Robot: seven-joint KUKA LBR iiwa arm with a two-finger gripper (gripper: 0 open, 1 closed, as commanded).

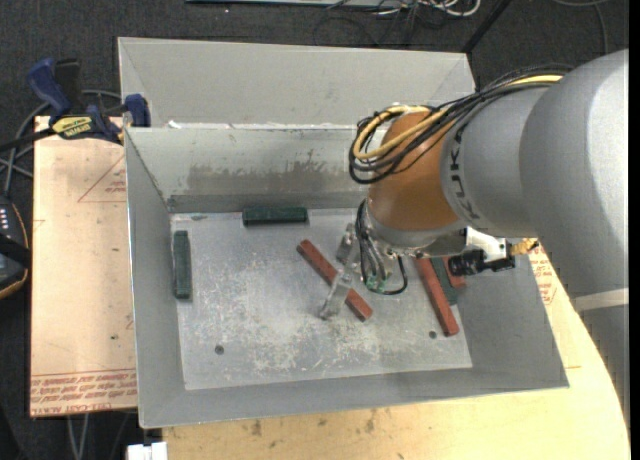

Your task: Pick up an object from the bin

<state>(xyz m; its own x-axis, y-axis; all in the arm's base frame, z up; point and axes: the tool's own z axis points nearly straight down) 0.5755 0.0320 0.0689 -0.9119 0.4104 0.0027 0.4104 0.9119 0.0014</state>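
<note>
Over the bin (150,248), reaching in from its R side, hung the arm (560,168), a big grey tube that hid the bin's R rear corner and part of its R wall. Next in bulk came the orange cover (415,183) at the wrist, w/ black and yellow cables (385,138) looped over it, above the floor's R-of-ctr part.

Six bars lay flat on the bin floor: 3 red-brown, 3 dark green. The back green bar (275,216) lay at the foot of the bin's rear wall, long axis parallel to that wall. The left green bar (181,265) lay near the bin's L wall, long axis parallel to that wall, so at a right angle to the back green one. The right red-brown bar (442,306) lay in the floor's R part, running rear to front w/ a slight slant toward the R; its rear end was under the wrist. The centre red-brown bar (315,256) lay at approx. mid-floor, long axis diagonal, one end toward the bin's L rear, the other toward its R front.

The gripper (340,290) was down on this bar's front half, covering part of it; whether it was clenched or released couldn't be told. The right red-brown bar lay against a green one, with another red-brown one beside it; the back and left green ones were well apart from the centre bar.
</note>
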